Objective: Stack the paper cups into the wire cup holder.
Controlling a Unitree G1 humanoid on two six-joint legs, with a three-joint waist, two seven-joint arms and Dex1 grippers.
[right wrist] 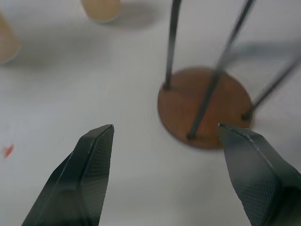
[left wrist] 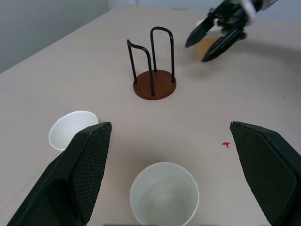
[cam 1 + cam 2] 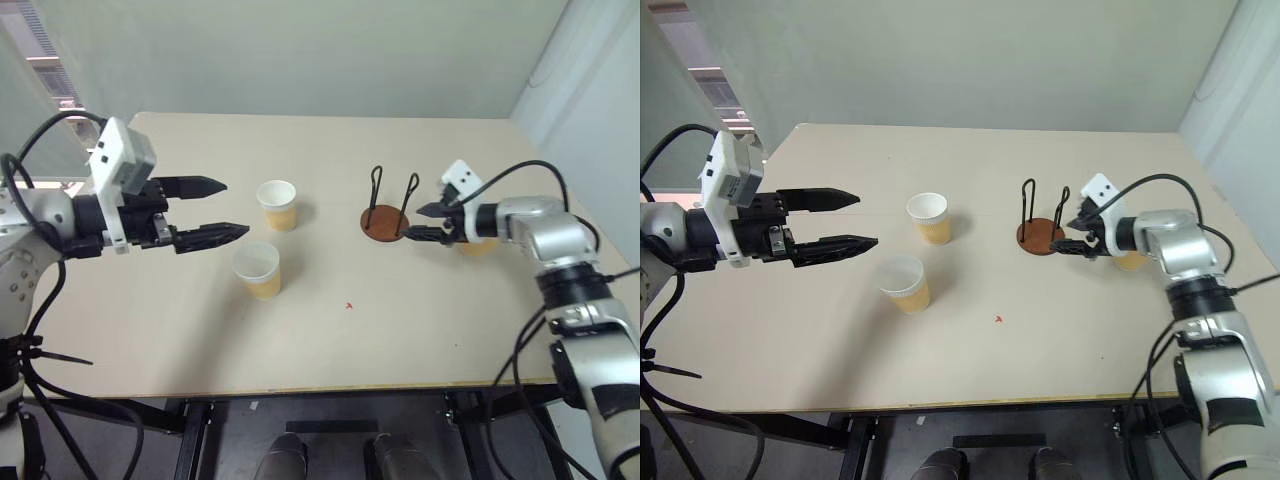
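On the table [image 3: 330,340], nearest the robot, one of the paper cups [image 3: 258,270] stands upright, mouth up, its long axis vertical. At about one o'clock from it stands a second cup [image 3: 278,205], likewise upright and well apart from the first. Farther right, the wire cup holder [image 3: 387,213] rests on its round base with both wire loops rising vertically; no cup sits in it, so by this evidence stacking has not begun and all cups remain to be placed. A third cup [image 3: 1130,260] stands at three o'clock of the holder, partly hidden behind the right end effector [image 3: 424,222], whose fingers are spread and hold nothing, just beside the base. Left end effector [image 3: 228,208]: fingers spread wide, empty, at nine o'clock of the two cups.
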